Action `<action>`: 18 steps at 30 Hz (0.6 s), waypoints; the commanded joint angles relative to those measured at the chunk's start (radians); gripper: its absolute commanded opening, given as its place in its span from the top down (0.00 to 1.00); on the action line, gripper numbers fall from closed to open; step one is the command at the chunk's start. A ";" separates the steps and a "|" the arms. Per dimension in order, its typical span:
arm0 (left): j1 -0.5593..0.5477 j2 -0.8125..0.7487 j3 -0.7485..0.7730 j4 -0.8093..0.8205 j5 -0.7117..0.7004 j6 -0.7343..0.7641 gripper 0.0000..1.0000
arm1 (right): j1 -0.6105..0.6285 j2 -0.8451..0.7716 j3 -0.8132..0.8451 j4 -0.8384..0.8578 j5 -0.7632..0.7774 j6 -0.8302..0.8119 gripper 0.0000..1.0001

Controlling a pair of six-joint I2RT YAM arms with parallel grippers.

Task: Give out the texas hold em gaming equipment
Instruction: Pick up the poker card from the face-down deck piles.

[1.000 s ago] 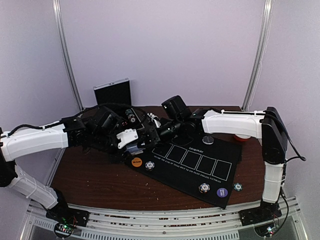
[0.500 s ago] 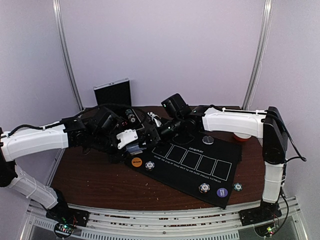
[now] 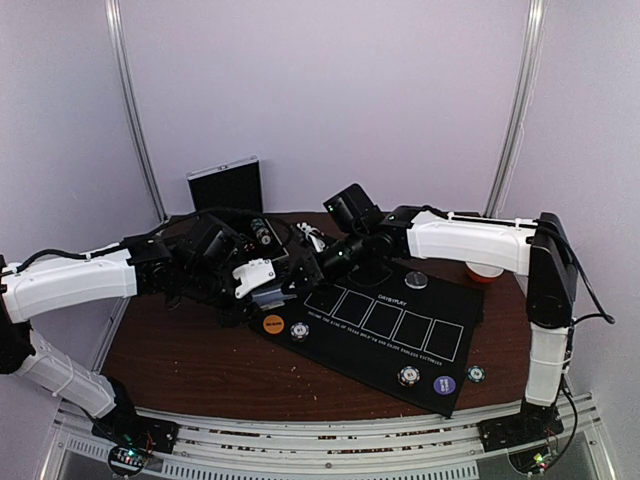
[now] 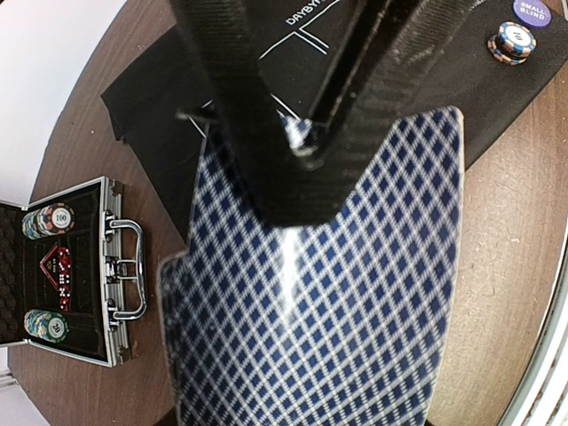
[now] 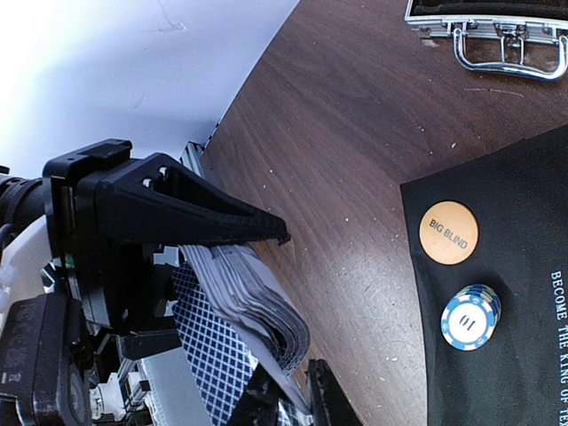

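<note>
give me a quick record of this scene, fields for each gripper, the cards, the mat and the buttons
left gripper: shut on the deck of cards, over the mat's left end
right gripper: fingertips at the deck's edge; hold on a card unclear
mat: five white boxes, no cards in them
big blind button: on the mat's left corner, beside the chip marked 10
small blind button: mat's near right, beside a striped chip
case: open, chips inside

The card deck is cut off by the lower edge, the metal case by the upper edge.
</note>
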 commanded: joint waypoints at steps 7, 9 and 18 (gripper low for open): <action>0.007 0.007 -0.007 0.058 -0.002 -0.008 0.53 | -0.013 -0.055 0.039 -0.091 0.051 -0.049 0.96; 0.007 0.007 -0.006 0.059 -0.002 -0.008 0.53 | -0.016 -0.060 0.041 -0.099 0.054 -0.055 1.00; 0.007 0.008 -0.011 0.064 -0.010 -0.016 0.53 | -0.035 -0.102 0.060 -0.137 0.029 -0.094 1.00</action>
